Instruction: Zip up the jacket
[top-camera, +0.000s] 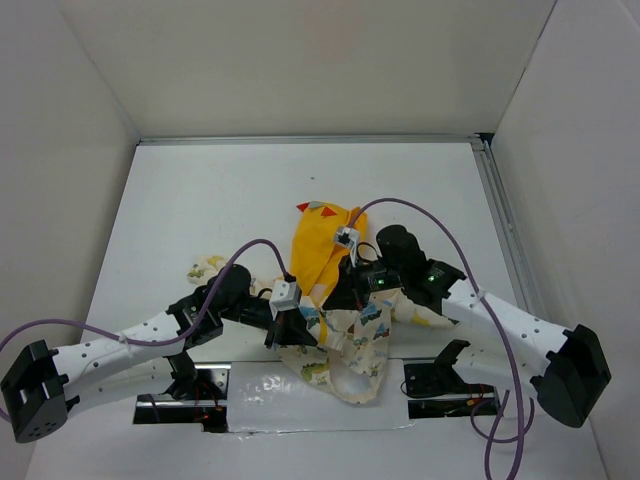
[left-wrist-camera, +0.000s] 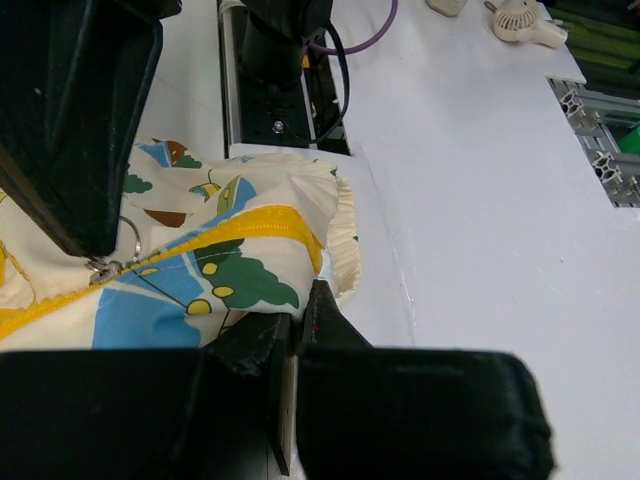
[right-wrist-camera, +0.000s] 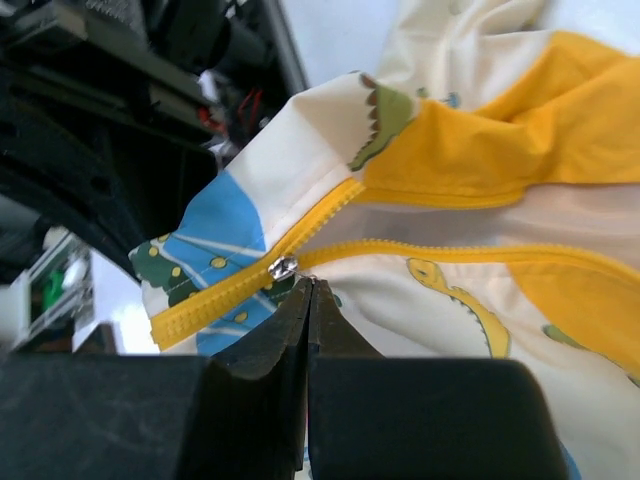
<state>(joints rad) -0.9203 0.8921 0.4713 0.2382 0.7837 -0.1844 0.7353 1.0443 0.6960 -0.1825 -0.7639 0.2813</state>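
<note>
The jacket (top-camera: 345, 350) lies crumpled mid-table, yellow hood (top-camera: 320, 245) toward the back and cream printed body toward the near edge. Its yellow zipper is joined only a short way up from the hem; above the silver slider (right-wrist-camera: 281, 266) the two sides spread apart. My right gripper (right-wrist-camera: 310, 284) is shut, tips right beside the slider, pinching its thin ring pull (left-wrist-camera: 130, 238). My left gripper (left-wrist-camera: 308, 300) is shut on the jacket's bottom hem next to the zipper's lower end. From above, the left gripper (top-camera: 290, 335) and right gripper (top-camera: 345, 290) sit close together over the cloth.
White walls enclose the table on three sides. A metal rail (top-camera: 500, 210) runs along the right edge. Black arm mounts (top-camera: 445, 375) and a shiny strip (top-camera: 290, 395) sit at the near edge. Purple cables (top-camera: 430, 215) arc above both arms.
</note>
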